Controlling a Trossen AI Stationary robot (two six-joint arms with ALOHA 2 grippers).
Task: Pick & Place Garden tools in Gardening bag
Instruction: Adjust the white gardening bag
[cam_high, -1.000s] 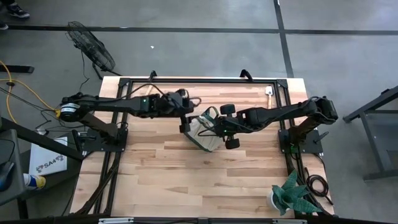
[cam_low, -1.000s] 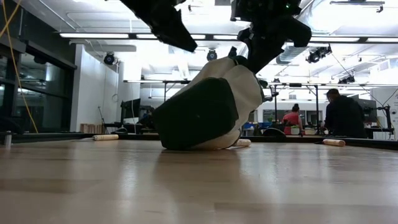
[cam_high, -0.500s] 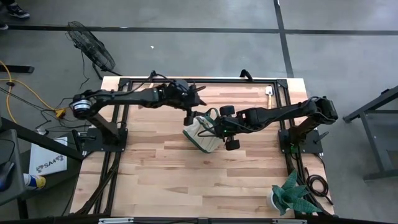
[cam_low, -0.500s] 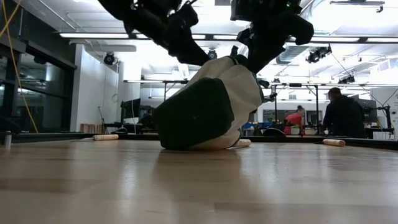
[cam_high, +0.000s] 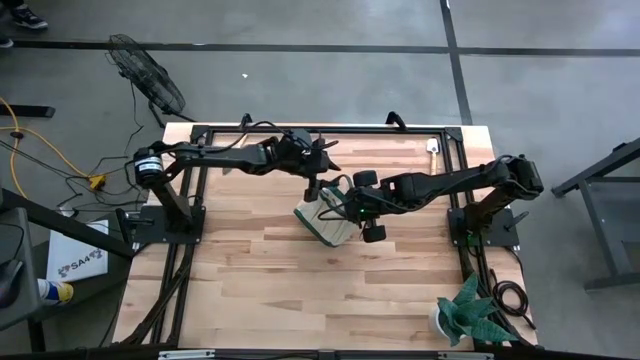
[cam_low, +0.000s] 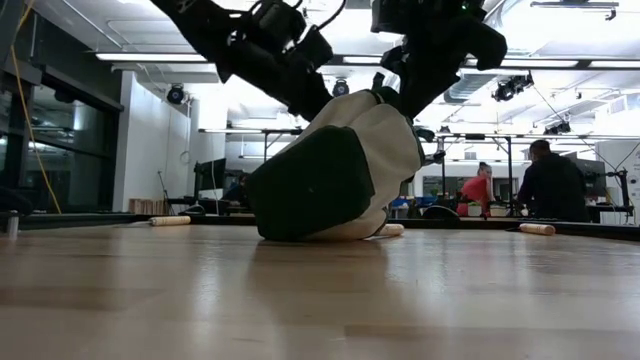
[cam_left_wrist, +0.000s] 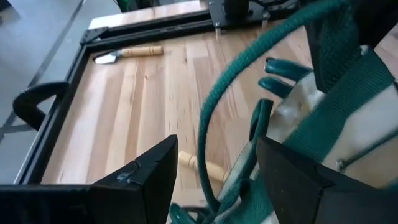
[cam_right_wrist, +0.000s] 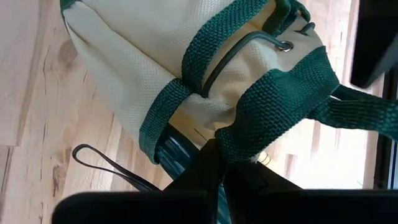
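The gardening bag (cam_high: 330, 215) is gripped at its strap by the closed right pincer (cam_right_wrist: 219, 163); the left pincer (cam_left_wrist: 214, 180), open and empty, hovers beside it. The left pincer must close on the bag next.

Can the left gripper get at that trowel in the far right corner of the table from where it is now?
Probably yes. The left gripper is open, holds nothing, and bare wood lies between it and the trowel. The bag sits nearer.
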